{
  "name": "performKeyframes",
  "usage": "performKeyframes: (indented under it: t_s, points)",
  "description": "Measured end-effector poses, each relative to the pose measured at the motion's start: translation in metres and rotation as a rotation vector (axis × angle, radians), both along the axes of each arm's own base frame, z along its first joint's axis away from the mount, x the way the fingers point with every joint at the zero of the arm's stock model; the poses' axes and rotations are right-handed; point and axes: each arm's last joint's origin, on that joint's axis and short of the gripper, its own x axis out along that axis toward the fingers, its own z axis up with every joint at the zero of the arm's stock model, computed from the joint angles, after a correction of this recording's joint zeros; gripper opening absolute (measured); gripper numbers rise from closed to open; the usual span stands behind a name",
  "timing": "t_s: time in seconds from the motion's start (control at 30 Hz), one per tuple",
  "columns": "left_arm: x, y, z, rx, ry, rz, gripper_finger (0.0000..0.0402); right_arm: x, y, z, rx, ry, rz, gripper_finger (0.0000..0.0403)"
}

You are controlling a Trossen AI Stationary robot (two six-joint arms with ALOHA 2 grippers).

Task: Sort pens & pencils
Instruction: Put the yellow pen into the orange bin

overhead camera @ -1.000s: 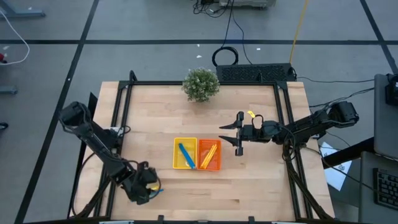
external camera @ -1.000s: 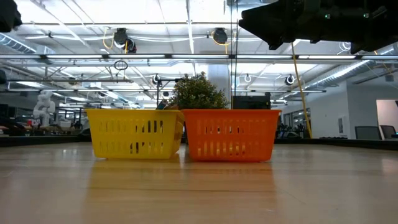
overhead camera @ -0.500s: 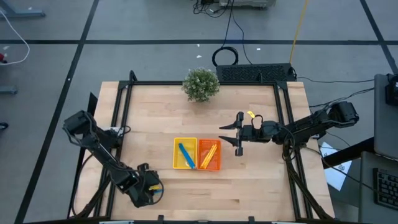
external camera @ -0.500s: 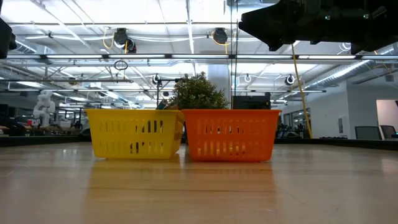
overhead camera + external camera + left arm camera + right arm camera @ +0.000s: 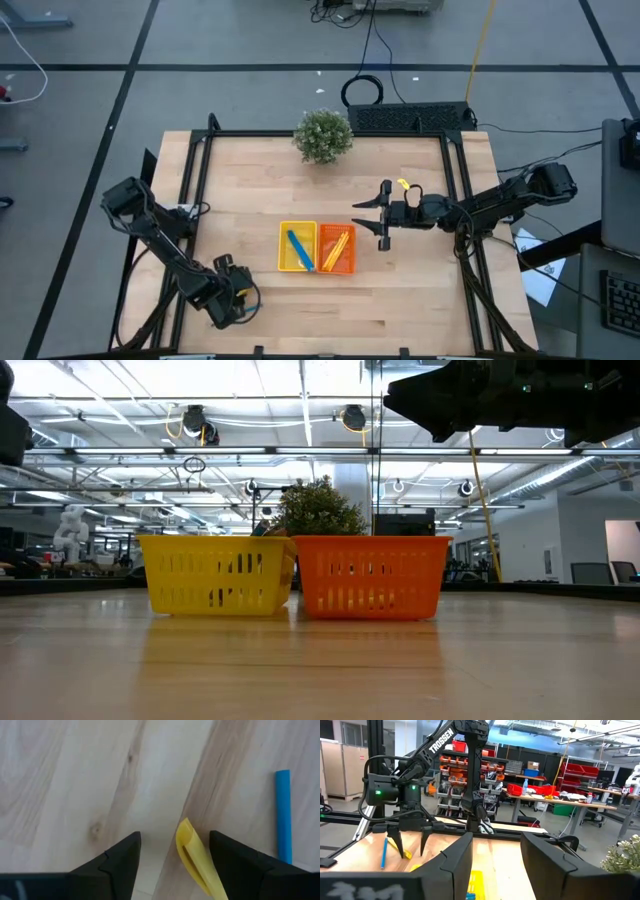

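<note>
Most of the sorting looks done: a blue stick (image 5: pixel 299 249) lies in the slotted yellow plastic basket (image 5: pixel 285 232) and yellow sticks (image 5: pixel 336 246) in the orange basket (image 5: pixel 350 268) mid-worktop. At seven o'clock the left tool (image 5: pixel 172 857), released, straddles a flat yellow stick (image 5: pixel 197 857) beside a round blue one (image 5: pixel 283 815) on pale grained wood. The right tool (image 5: pixel 384 212) waits part-open and empty at three o'clock.

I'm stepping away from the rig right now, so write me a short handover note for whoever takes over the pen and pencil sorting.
Left hand: open, low over the table's front-left, fingers straddling a loose yellow stick; not gripped yet.
Right hand: open, empty, waiting in the air right of the trays.
Done: blue stick in the yellow tray; yellow sticks in the orange tray.
Left: the yellow stick to the orange tray, and a loose blue stick beside it to the yellow tray.
</note>
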Motion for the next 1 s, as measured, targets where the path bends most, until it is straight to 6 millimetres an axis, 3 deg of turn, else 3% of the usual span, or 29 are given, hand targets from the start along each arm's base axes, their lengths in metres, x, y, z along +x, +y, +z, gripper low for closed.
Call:
performKeyframes:
  t_s: [0.1,0.2,0.4,0.73,0.9,1.0]
  points:
    - [0.000,0.000,0.000,0.000,0.008,0.000,0.0237,0.000,0.000,0.000,0.000,0.000,0.000,0.0155]
    - [0.000,0.000,-0.001,-0.013,0.019,0.011,0.0207,0.000,0.000,0.000,0.000,0.000,0.000,0.0155]
    - [0.001,0.002,-0.001,-0.050,0.059,0.017,0.0048,0.000,0.000,0.000,0.000,0.000,0.000,0.0155]
    - [0.007,0.004,0.000,-0.058,0.064,-0.056,0.0041,0.000,0.000,0.000,0.000,0.000,0.000,0.0155]
    - [0.013,0.002,0.014,-0.055,0.013,-0.157,0.0038,0.000,0.000,0.000,0.000,0.000,0.000,0.0155]
    - [0.018,0.003,0.029,-0.053,-0.058,-0.195,0.0001,0.000,0.000,0.000,0.000,0.001,0.000,0.0155]
